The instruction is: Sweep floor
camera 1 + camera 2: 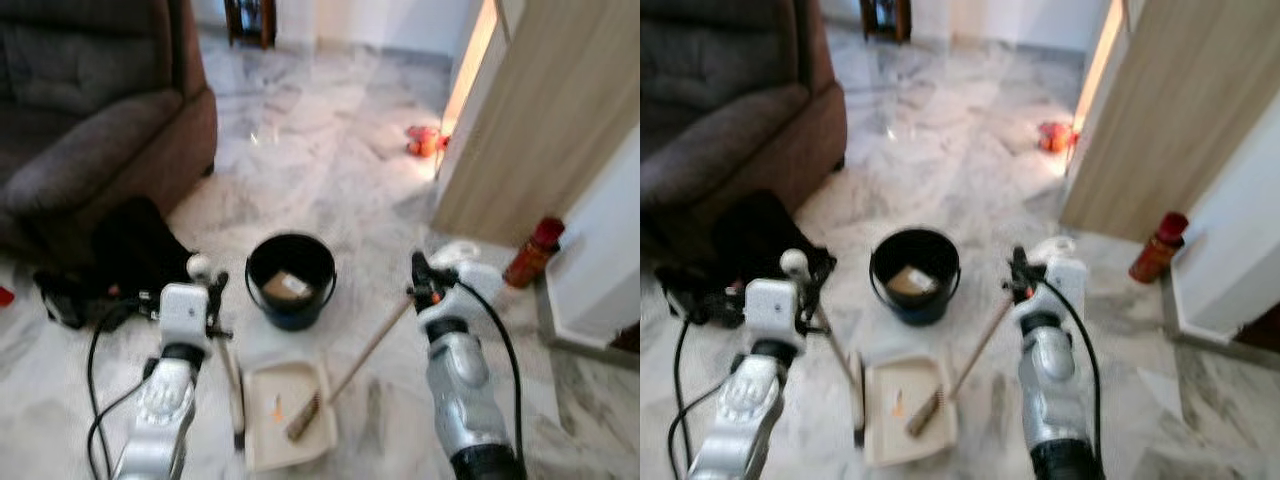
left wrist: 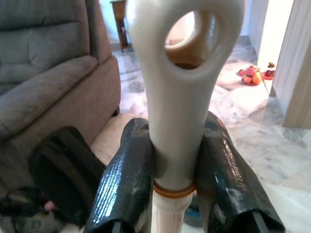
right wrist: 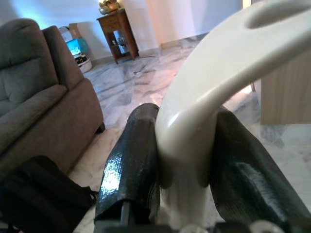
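A cream dustpan (image 1: 268, 400) lies on the marble floor just in front of me. Its long handle (image 2: 180, 97) ends in a white loop, and my left gripper (image 1: 203, 282) is shut on it just below the loop. My right gripper (image 1: 424, 280) is shut on the white curved top (image 3: 204, 92) of a wooden-handled brush (image 1: 368, 350). The brush head (image 1: 304, 418) rests inside the dustpan beside a small orange scrap (image 1: 277, 407). Just beyond the dustpan, between the two grippers, stands a black bucket (image 1: 290, 300) with a brownish piece in it.
A grey armchair (image 1: 90, 120) and a black bag (image 1: 130, 250) are on the left. On the right are a wooden door panel (image 1: 540, 130), a red bottle (image 1: 533, 250) and a white wall corner. Red-orange items (image 1: 425, 140) lie farther off on the floor.
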You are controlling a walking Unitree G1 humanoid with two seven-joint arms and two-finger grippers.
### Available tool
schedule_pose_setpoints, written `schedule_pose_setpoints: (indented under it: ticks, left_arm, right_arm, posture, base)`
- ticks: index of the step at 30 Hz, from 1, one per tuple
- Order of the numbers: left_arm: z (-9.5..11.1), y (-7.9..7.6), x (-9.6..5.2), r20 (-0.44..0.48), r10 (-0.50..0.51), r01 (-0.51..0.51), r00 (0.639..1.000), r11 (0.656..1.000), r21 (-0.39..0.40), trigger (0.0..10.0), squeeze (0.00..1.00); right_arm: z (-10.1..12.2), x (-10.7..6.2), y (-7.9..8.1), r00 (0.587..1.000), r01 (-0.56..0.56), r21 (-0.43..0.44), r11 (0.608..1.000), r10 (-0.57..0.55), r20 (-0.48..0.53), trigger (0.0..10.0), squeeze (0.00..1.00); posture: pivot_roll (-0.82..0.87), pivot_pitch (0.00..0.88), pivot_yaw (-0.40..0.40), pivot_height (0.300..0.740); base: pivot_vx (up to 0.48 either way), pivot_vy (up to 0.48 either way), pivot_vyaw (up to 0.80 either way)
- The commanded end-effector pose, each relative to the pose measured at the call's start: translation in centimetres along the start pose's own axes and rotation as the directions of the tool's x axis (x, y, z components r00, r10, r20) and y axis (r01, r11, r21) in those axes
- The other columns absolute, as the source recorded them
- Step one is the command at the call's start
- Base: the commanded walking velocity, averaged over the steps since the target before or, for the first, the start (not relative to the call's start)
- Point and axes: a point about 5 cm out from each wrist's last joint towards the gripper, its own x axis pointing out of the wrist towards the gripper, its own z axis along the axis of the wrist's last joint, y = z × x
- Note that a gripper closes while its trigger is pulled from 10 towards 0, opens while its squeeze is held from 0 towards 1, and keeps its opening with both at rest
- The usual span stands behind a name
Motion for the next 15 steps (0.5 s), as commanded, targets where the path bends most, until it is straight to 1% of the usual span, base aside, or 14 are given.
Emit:
schedule_pose_setpoints:
  ticks: [1, 4, 9, 15]
  left_arm:
    - [0.97, -0.3, 0.22, 0.048, -0.005, 0.005, 0.999, 1.0, -0.004, 10.0, 0.0]
    - [0.92, -0.38, 0.2, 0.048, -0.007, 0.007, 0.999, 1.0, -0.007, 10.0, 0.0]
    - [0.86, -0.44, 0.16, 0.048, -0.01, 0.01, 0.999, 1.0, -0.006, 10.0, 0.0]
    - [0.89, -0.48, 0.11, 0.055, -0.008, 0.009, 0.998, 1.0, -0.007, 10.0, 0.0]
  right_arm:
    - [1.15, 0.29, -0.14, 0.999, 0.003, 0.023, 1.0, -0.005, 0.054, 10.0, 0.0]
    - [1.1, 0.27, -0.18, 0.998, 0.003, 0.022, 1.0, -0.004, 0.055, 10.0, 0.0]
    - [1.16, 0.32, -0.08, 0.998, -0.002, 0.022, 1.0, 0.0, 0.059, 10.0, 0.0]
    - [1.31, 0.39, 0.09, 0.998, -0.011, 0.027, 1.0, 0.009, 0.066, 10.0, 0.0]
  posture:
    - [0.17, 0.055, 0.0, 0.74]
    - [0.16, 0.035, 0.0, 0.74]
    - [0.16, 0.027, -0.001, 0.74]
    - [0.16, 0.015, -0.001, 0.74]
  base:
    - [0.255, 0.0, 0.0]
    - [0.257, 0.0, 0.0]
    - [0.252, 0.0, 0.0]
    - [0.0, 0.0, 0.0]
